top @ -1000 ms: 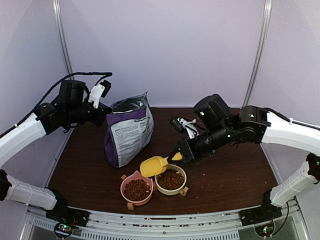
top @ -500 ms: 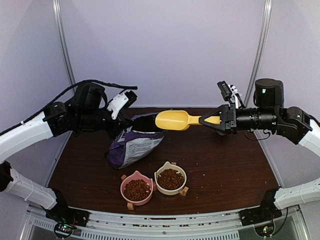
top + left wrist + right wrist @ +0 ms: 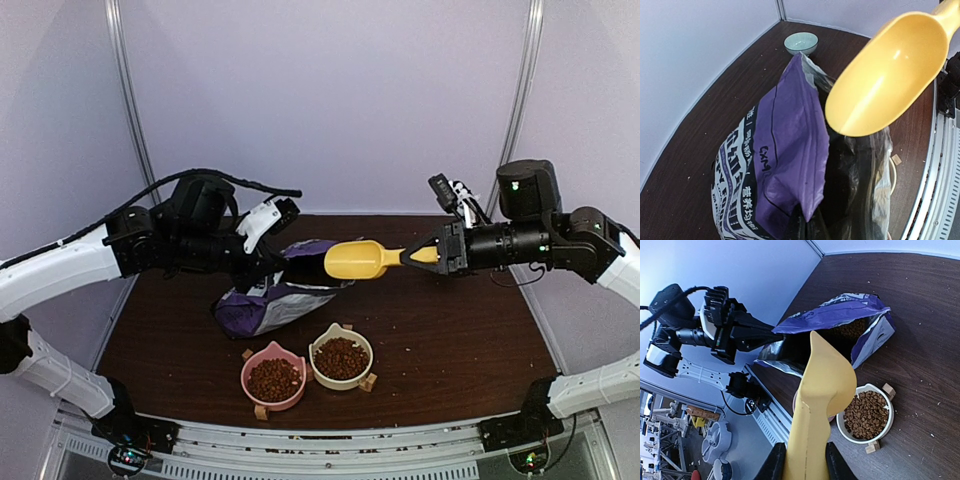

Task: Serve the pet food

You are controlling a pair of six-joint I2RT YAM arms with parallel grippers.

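The pet food fills a pink bowl (image 3: 273, 379) and a cream bowl (image 3: 341, 358) near the front edge. More kibble (image 3: 852, 330) shows inside the open mouth of the purple bag (image 3: 272, 297), which leans over to the right. My left gripper (image 3: 272, 262) is shut on the bag's upper edge (image 3: 807, 220) and holds the mouth open. My right gripper (image 3: 432, 256) is shut on the handle of the yellow scoop (image 3: 360, 260). The scoop (image 3: 885, 80) looks empty and hovers in the air just at the bag's mouth. In the right wrist view the scoop (image 3: 822, 385) points at the opening.
A small pale green bowl (image 3: 801, 42) stands at the back of the table beyond the bag. Small wooden blocks (image 3: 887, 390) sit beside the cream bowl (image 3: 888, 426). The table's rail (image 3: 330, 440) runs along the near edge.
The scoop was lifted from over the cream bowl and now moves to the bag's mouth. The left gripper has taken the bag's top and tipped the bag over to the right.
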